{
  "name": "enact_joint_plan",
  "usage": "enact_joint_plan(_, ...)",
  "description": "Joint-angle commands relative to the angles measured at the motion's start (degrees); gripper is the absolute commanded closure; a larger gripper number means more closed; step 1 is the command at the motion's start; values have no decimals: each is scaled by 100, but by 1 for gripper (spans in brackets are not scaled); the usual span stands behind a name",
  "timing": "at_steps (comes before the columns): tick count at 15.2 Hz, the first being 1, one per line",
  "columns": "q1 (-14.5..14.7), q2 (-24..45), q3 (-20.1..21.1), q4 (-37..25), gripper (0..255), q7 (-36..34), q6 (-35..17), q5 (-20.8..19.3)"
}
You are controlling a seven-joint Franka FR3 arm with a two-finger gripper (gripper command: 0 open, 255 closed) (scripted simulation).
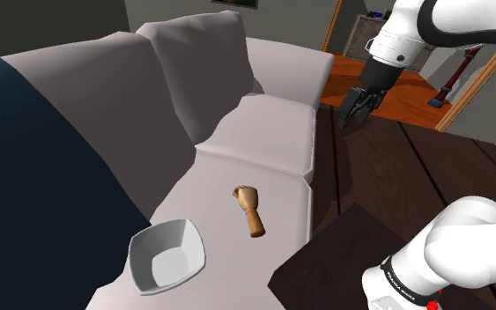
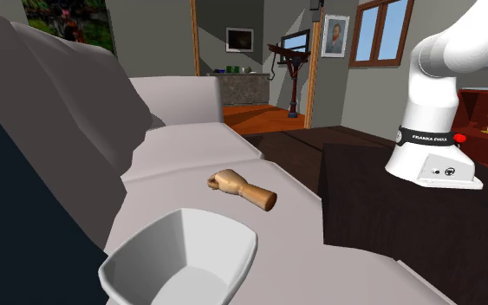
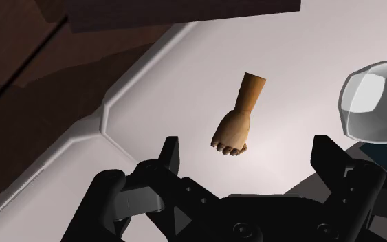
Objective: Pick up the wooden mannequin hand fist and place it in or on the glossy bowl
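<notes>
Living rm: pale grey sofa [image 1: 263, 132] w/ two plump back cushions [image 1: 193, 62], dark blue bulk [image 1: 25, 176] at shoulder view's left. Dark wood floor [image 1: 413, 167] along seat front. Beyond, in second ext. view: wood-framed doorway [image 2: 309, 78] onto orange floor [image 2: 259, 117], framed portrait [image 2: 336, 36] beside window [image 2: 380, 30], dark framed picture [image 2: 239, 39] on far wall.

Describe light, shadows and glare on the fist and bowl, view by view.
Shoulder view: the bowl has grey-shaded inner walls; second exterior view: the fist lies evenly lit, a thin shadow beneath; wrist view: pale sheen across the bowl.
</notes>
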State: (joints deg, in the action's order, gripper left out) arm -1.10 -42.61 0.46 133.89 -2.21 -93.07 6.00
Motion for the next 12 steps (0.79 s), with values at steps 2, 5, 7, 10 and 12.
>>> enact_joint_plan(2, -7, -26, 44, 211, 0, -72, -224, 39)
enact_joint_plan(5, -20, -42, 185, 800, 0, -283, -913, 165)
enact_joint_plan(7, -21, 3, 285, 1155, 0, -421, -1391, 257)
enact_joint_plan(10, -10, 165, 446, 1625, 0, -625, -2144, 405)
enact_joint_plan(12, 3, 344, 560, 1893, 0, -756, -2672, 511)
